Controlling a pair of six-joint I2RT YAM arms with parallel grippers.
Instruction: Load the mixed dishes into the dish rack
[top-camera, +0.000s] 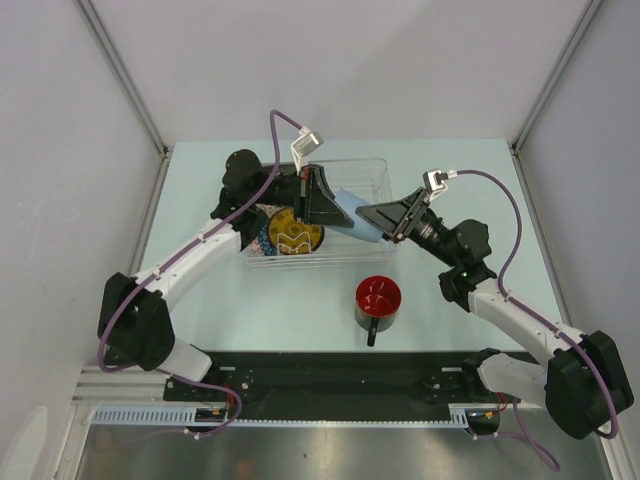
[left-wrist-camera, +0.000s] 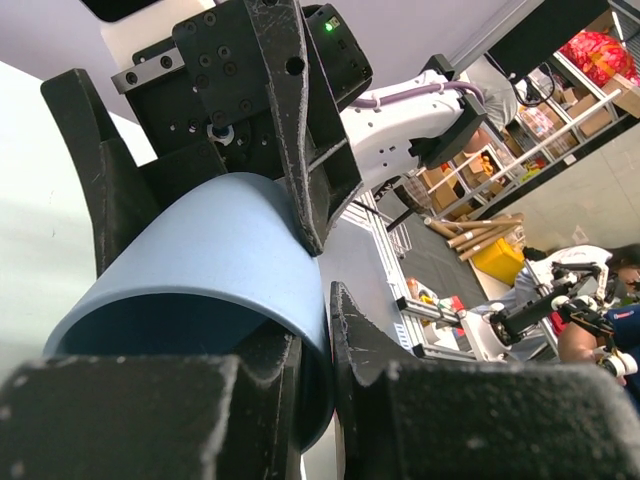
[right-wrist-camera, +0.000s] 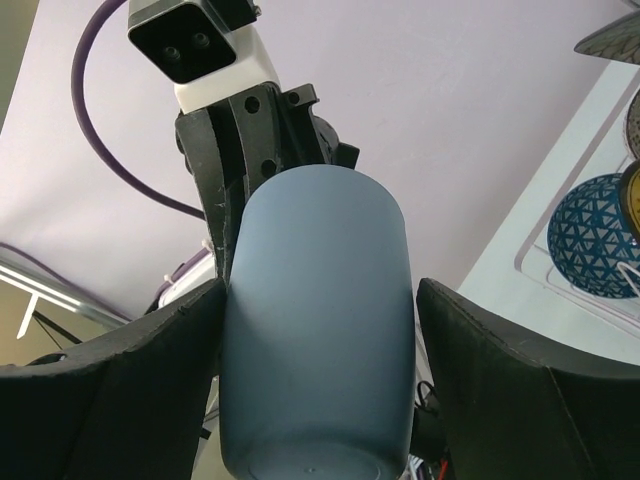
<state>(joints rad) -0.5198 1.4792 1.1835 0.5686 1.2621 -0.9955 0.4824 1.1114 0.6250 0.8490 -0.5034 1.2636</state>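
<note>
Your left gripper is clenched on the wall of a pale-blue cup, one finger inside the mouth and one outside. That rim pinch holds the cup on its side above the dish rack. Your right gripper straddles the cup's body from the base end, likely to take it over for placing, but whether it is pressing you cannot tell. The cup is matte and smooth, with no handle showing. The yellow-centred plate and the patterned bowl sit in the rack – the red mug stands on the bench
</note>
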